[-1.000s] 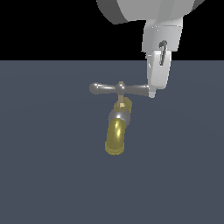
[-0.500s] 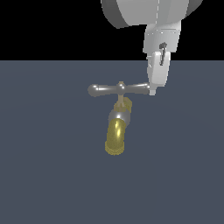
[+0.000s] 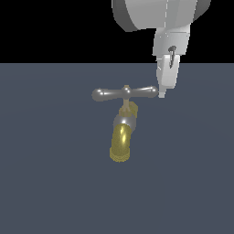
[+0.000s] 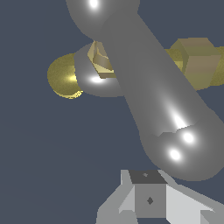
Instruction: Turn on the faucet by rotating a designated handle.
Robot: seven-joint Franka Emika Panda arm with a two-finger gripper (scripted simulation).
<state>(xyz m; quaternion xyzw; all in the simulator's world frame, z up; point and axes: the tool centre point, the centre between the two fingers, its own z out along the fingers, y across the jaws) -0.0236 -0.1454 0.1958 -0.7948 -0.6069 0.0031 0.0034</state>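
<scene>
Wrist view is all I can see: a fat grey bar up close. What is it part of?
Observer: It is the handle, the crossbar on top of a small faucet on a dark floor.
Operator: Does water come out somewhere?
Observer: No water shows. A yellow-brass spout curves down from under the crossbar toward the camera.
Operator: Where is the robot?
Observer: Its arm hangs from above, and the gripper tip meets the crossbar's end on the exterior view's right.
</scene>
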